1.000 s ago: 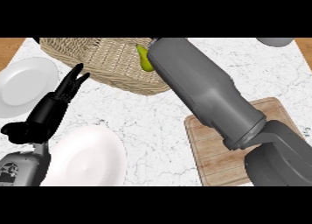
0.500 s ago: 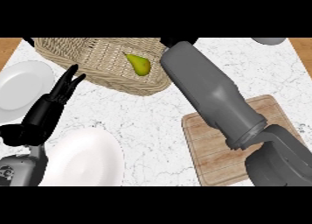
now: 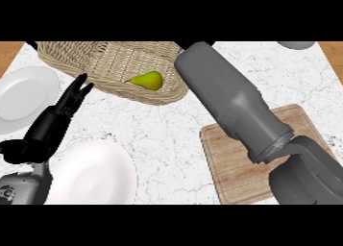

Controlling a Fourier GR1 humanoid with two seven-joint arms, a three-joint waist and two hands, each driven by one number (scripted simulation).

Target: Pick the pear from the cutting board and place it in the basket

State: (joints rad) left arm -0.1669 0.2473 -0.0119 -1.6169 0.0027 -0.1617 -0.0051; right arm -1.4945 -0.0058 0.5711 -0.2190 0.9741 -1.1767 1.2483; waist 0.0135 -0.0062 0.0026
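The pear (image 3: 148, 80) lies in the basket (image 3: 81, 56); my left hand (image 3: 57, 120) rests with straight fingers (my right hand is out of sight). Drawing my right arm (image 3: 230, 105) back could clip the basket's rim.

Bright, even light w/ no clear source. No clear shadow under basket (image 3: 110, 67) rim or beside left hand (image 3: 57, 120). No glare on plates. Everything in focus.

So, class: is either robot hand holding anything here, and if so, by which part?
Nothing visibly held. The pear lies free in the basket. The left robot hand is open with straight fingers. The right robot hand is hidden past its forearm, so its state cannot be told.
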